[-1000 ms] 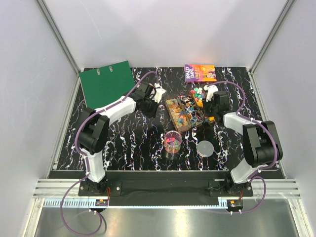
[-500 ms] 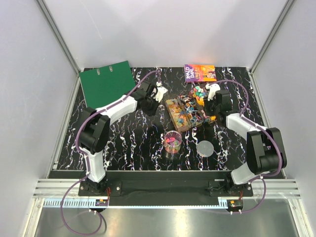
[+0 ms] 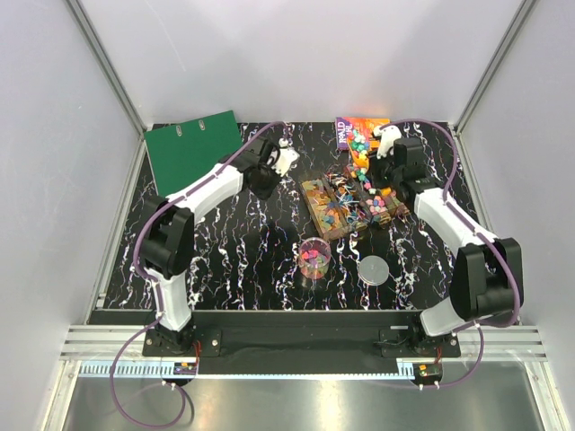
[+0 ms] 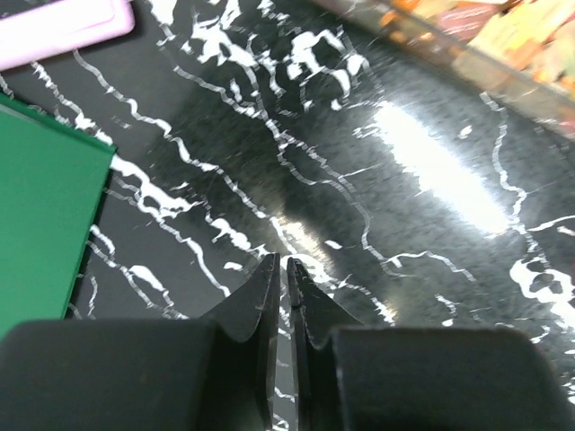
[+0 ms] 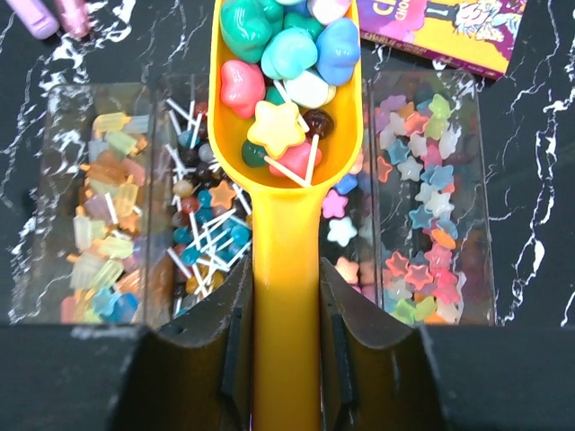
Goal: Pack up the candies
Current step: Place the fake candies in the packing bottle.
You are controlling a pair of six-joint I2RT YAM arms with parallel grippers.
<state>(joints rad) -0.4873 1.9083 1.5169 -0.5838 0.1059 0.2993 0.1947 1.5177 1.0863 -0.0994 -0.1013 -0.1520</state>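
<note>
My right gripper (image 5: 286, 269) is shut on the handle of the yellow scoop (image 5: 286, 108). The scoop is full of candies (image 5: 287, 63): hearts, a yellow star and lollipops. It hangs over the clear compartment tray (image 5: 157, 99), which holds popsicle sweets (image 5: 99, 224), lollipops (image 5: 202, 238) and star sweets (image 5: 422, 233). From above, the loaded scoop (image 3: 359, 148) is over the tray's (image 3: 316, 215) far end, with my right gripper (image 3: 377, 172) to the right of it. My left gripper (image 4: 280, 260) is shut and empty, low over bare tabletop left of the tray (image 3: 259, 178).
A clear cup (image 3: 314, 258) with some candies stands in front of the tray, its round lid (image 3: 374, 268) to the right. A green binder (image 3: 196, 148) lies at the back left, a purple book (image 3: 346, 128) at the back. Pink highlighters (image 5: 49, 13) lie beyond the tray.
My right gripper has lifted the loaded scoop and carried it toward the back of the table. My left gripper has drawn back and to the left, away from the tray.
</note>
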